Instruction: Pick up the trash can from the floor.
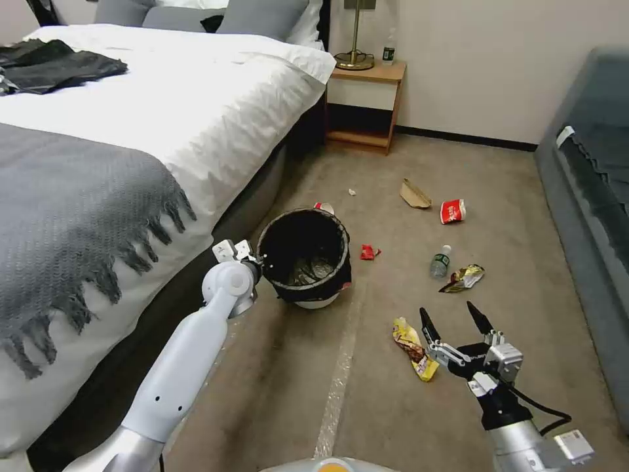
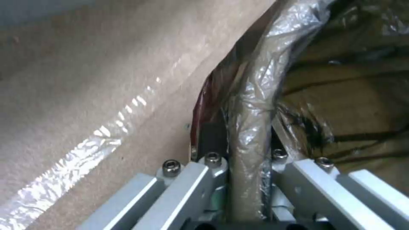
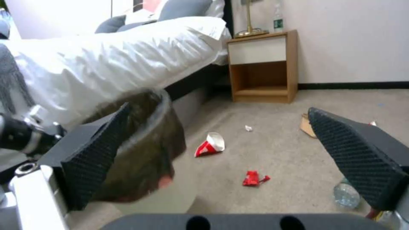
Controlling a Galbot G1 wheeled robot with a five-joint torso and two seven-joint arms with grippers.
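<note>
The left claw (image 1: 257, 263) is clenched on the rim of the trash can (image 1: 305, 257), on the side nearest the bed (image 1: 131, 131). The left wrist view shows the bag-wrapped rim (image 2: 251, 105) running straight between its two fingers, one inside the can and one outside. The can tilts away from that claw, its white base (image 1: 316, 302) showing at the far lower edge, so it looks partly raised from the floor (image 1: 393, 406) or about to be; whether the base touches the carpet I cannot tell.

The right claw (image 1: 457, 321) hangs released, well off to the far side of the can, above a yellow snack wrapper (image 1: 413, 344).

The main risk lies in the grip itself: it pinches one point of a rim covered in slick black liner (image 1: 341, 262). The plastic could slide over the rim, letting the can slip or swing and tip further. No litter shows inside, only the crumpled, shiny liner. The bed stands just beside the left claw, so a swinging can might knock the bed frame.
</note>
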